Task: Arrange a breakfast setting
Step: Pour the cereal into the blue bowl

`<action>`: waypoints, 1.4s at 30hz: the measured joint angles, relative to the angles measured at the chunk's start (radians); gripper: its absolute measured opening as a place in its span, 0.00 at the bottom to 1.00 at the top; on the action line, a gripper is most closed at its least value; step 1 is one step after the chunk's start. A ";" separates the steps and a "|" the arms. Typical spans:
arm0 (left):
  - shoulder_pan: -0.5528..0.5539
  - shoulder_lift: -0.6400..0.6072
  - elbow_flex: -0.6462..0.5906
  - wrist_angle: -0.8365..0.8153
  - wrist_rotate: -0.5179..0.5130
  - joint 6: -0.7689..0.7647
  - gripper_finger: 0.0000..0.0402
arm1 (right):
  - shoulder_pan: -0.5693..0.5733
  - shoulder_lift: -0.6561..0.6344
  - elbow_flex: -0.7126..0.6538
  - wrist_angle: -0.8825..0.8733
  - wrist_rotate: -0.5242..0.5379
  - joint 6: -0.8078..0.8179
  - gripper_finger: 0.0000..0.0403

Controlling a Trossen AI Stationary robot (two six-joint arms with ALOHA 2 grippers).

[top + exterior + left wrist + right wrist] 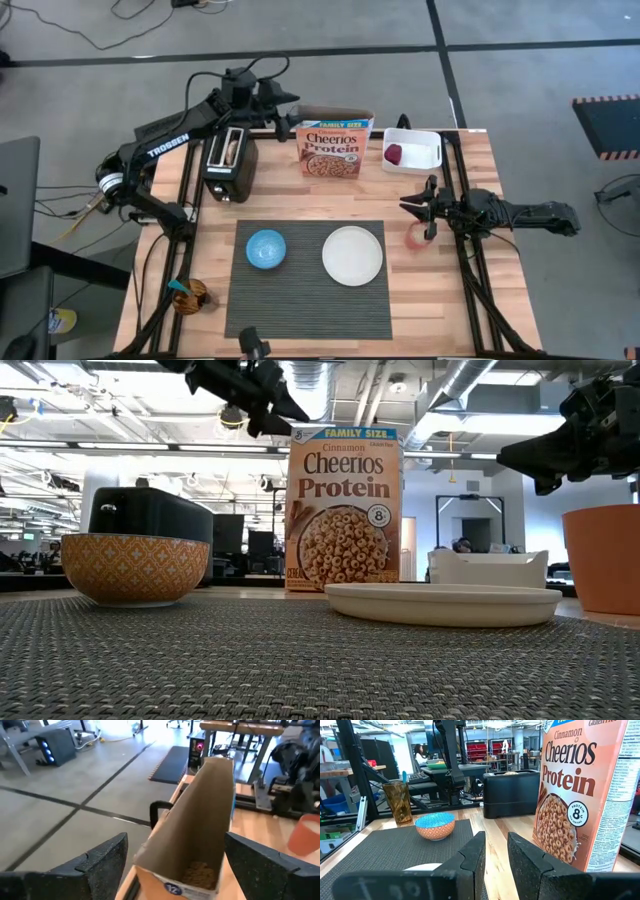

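Left claw [290,103] hovers above the open top of the Cheerios box [331,146], fingers spread wide, one on each side of the opening, gripping nothing. Wrist view looks at a slant down into the box, cereal at the bottom. The box stands upright at the back of the surface [300,205], its long top edge running left-right and its printed face toward the placemat.

Placemat [310,290], dark grey and ribbed, lies forward of the left claw, long axis left-right, square with the surface edge. On it, the blue bowl [266,249] sits upright in front of that claw; its outside is orange-patterned in the low view. The white plate [353,255] sits flat beside the bowl, apart from it, nearer the right claw.

Black toaster [229,160] stands just beside the box on the left claw's outer side, with a tan bagel [234,150] in its slot, long axis front-back. White container [412,150] is on the far side of the box, with the dark-red fruit [394,154] inside it.

Right claw [424,208] hangs over the right part of the surface, fingers narrow with a slim gap, nothing between them. An orange cup [418,237] stands directly below it, just off the placemat's right edge. An amber glass [187,296] stands at the front left corner, beside the placemat. A teal spoon handle sticks up out of the glass.
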 joint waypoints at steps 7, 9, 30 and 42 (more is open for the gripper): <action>0.004 0.029 -0.010 -0.009 0.036 0.047 0.78 | 0.000 0.000 0.000 0.000 0.000 0.000 0.28; 0.005 0.045 -0.010 0.012 0.035 0.053 0.78 | 0.000 0.000 0.000 0.000 0.000 0.000 0.28; -0.009 0.071 0.088 -0.001 0.030 0.000 0.78 | 0.000 0.000 0.000 0.000 0.000 0.000 0.28; -0.006 0.070 0.222 -0.164 -0.022 0.004 0.78 | 0.000 0.000 0.000 0.000 0.000 0.000 0.28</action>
